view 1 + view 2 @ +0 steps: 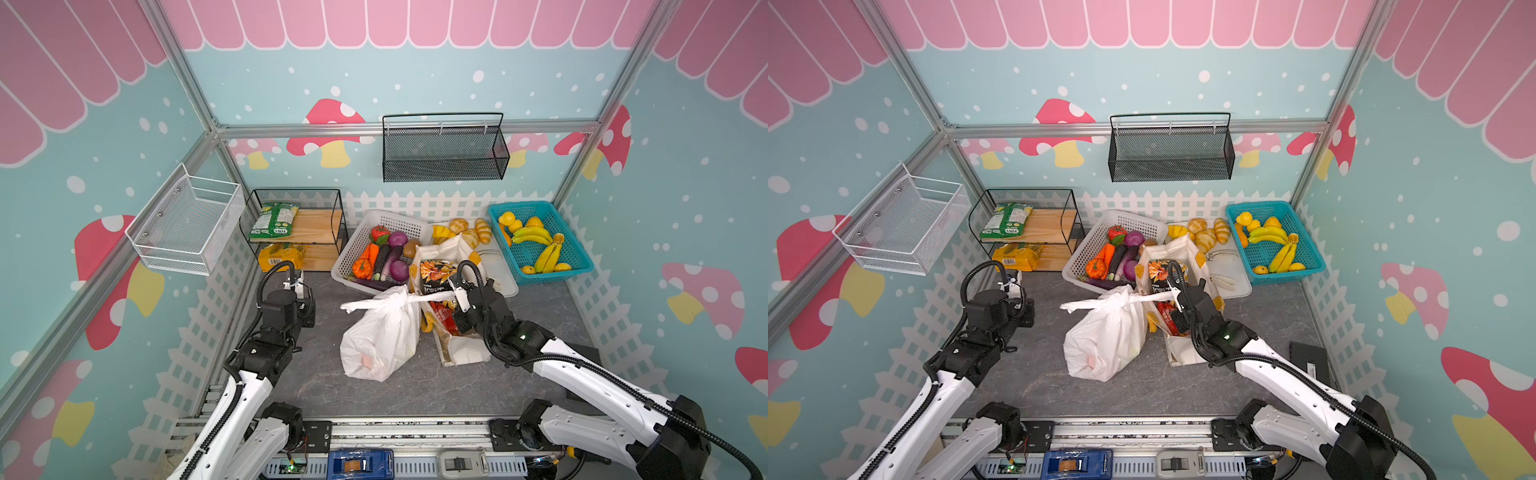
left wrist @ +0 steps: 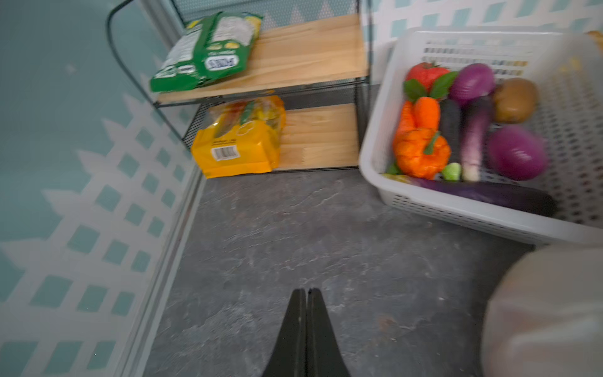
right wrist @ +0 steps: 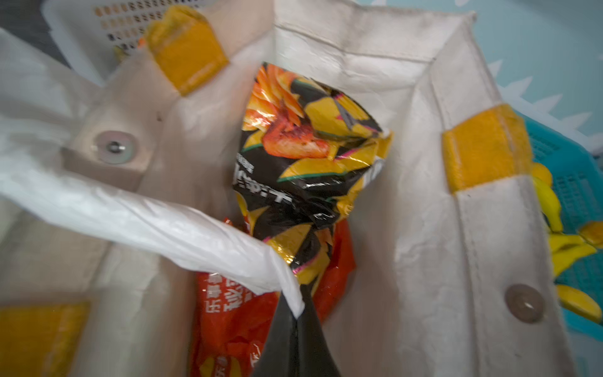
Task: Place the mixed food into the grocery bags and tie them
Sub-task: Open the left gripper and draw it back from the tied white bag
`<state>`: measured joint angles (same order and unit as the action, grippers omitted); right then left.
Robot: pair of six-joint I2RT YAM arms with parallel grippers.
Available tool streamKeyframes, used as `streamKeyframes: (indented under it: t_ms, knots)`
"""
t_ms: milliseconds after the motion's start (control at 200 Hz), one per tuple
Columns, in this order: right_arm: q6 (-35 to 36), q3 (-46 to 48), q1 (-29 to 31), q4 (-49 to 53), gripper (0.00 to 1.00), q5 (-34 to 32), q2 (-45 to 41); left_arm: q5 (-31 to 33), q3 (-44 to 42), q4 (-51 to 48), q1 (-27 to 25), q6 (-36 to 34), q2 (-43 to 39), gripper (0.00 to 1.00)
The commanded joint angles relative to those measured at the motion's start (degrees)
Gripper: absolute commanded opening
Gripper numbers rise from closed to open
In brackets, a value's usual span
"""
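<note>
Jaws of the right gripper [image 3: 297, 318] are clamped on a handle [image 3: 163, 225] of the white bag [image 1: 380, 332], which stretches taut across the open tote [image 3: 424, 147]. Just past the fingertips, inside the tote, the dark packet [image 3: 310, 147] lies over the red packet [image 3: 235, 326]. The bag's body sits between the two grippers. The left gripper [image 2: 306, 293] has its jaws pressed together, empty, over bare floor [image 2: 293, 235].

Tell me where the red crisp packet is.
The red crisp packet sits inside the canvas tote, mid-table in both top views, partly under the yellow-and-dark snack packet; the white plastic bag stands left of the tote.
</note>
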<state>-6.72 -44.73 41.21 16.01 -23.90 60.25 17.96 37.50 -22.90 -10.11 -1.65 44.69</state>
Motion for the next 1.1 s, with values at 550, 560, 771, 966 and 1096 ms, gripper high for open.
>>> streamKeyframes:
  t_ms: [550, 560, 771, 966, 1096]
  knots:
    - [4.7, 0.8, 1.4, -11.0, 0.0, 14.1, -3.1, -39.1, 11.1, -17.3, -5.3, -18.1, -6.0, 0.53]
    - [4.8, 0.7, 1.4, -11.0, 0.0, 14.1, -3.0, -39.1, 10.8, -17.7, -5.4, -19.1, -6.1, 0.53]
    - [5.2, 0.6, 1.4, -11.3, 0.0, 14.5, -2.7, -42.5, 6.4, -20.6, -6.1, -31.7, -6.6, 0.61]
    - [5.5, 1.7, 1.4, -11.9, 0.0, 14.2, -3.1, -44.3, 5.3, -20.0, -8.5, -33.4, -1.1, 0.61]
    - [5.3, 2.3, 1.4, -12.6, 0.0, 15.0, -3.1, -39.4, 6.1, -17.9, -10.4, -34.1, 3.1, 0.51]
